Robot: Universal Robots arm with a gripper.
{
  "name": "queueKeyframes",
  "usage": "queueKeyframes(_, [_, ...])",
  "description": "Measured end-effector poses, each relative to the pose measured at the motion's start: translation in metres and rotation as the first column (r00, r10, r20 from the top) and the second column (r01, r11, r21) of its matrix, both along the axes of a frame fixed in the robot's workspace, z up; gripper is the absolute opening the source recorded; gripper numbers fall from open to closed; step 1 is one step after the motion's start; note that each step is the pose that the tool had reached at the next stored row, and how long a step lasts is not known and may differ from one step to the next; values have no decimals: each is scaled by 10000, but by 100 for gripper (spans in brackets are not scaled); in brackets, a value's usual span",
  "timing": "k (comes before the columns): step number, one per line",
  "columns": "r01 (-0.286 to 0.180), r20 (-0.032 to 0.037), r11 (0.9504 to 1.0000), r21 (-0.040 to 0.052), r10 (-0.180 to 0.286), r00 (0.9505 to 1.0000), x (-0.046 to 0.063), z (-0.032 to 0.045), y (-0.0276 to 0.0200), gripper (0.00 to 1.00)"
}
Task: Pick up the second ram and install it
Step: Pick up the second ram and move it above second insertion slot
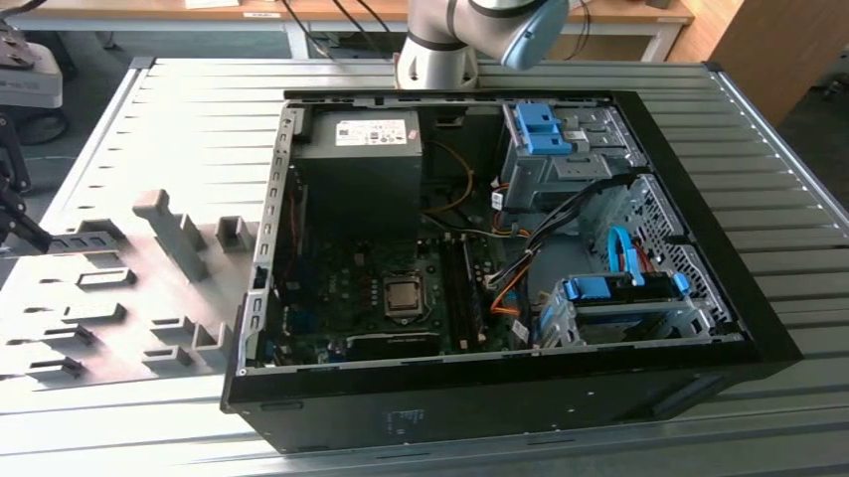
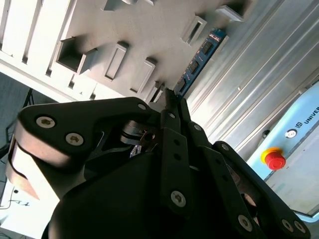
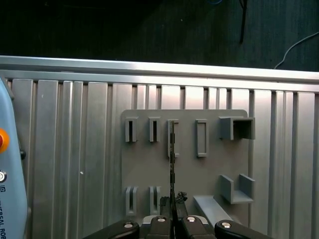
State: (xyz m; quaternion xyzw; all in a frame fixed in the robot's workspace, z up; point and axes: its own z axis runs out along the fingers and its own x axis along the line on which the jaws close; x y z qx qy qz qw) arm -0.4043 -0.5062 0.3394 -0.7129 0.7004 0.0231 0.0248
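Nearest to us in both wrist views is the black, bolted metal gripper (image 2: 168, 107) (image 3: 172, 219). Its fingers are drawn together and clamped on one end of the second ram (image 2: 199, 55) (image 3: 172, 164), a long, thin, flat memory stick with a blue-green board and black chips. The stick juts straight out from the fingertips. In the first wrist view we see it edge-on, as a thin dark line.

Beyond the stick lies the flat grey plastic holder plate (image 2: 149, 30) (image 3: 144, 169) with its raised slotted blocks. The stick is in line with one of the middle slots, but we cannot tell whether it touches the plate. The plate rests on the ribbed aluminium table (image 2: 264, 59) (image 3: 65, 164). Beside the table is a light-blue control pendant (image 2: 294, 134) with a round red button (image 2: 274, 159) and some dark print.

In the exterior view the same plate (image 1: 80, 298) sits at the left of the frame. An open black computer tower (image 1: 743, 328) lies on its side across the centre and right. A white printed label (image 1: 372, 132) marks its grey power supply in the upper middle. The grey arm base (image 1: 431, 50) stands at the top centre.
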Motion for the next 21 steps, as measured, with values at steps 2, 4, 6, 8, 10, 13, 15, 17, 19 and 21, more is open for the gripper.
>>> queueKeyframes(2, [0, 0, 10000, 3, 0, 10000, 0, 23, 0, 14])
queueKeyframes(4, [0, 1, 10000, 6, 0, 10000, 0, 45, 0, 14])
queueKeyframes(6, [-1, 0, 10000, 10, 1, 10000, 0, 74, 0, 14])
queueKeyframes(8, [0, 0, 10000, 14, 0, 10000, 0, 107, 0, 14])
queueKeyframes(10, [0, 1, 10000, 17, 0, 10000, 0, 138, 0, 14])
queueKeyframes(13, [0, 1, 10000, 17, 0, 10000, 0, 185, 0, 14])
queueKeyframes(15, [0, 1, 10000, 17, 0, 10000, 0, 218, 0, 14])
queueKeyframes(17, [0, 1, 10000, 17, 0, 10000, 0, 254, 0, 14])
queueKeyframes(19, [0, 0, 10000, 16, 0, 10000, 0, 294, 0, 14])
queueKeyframes(21, [0, 0, 10000, 16, 0, 10000, 0, 334, 0, 14])
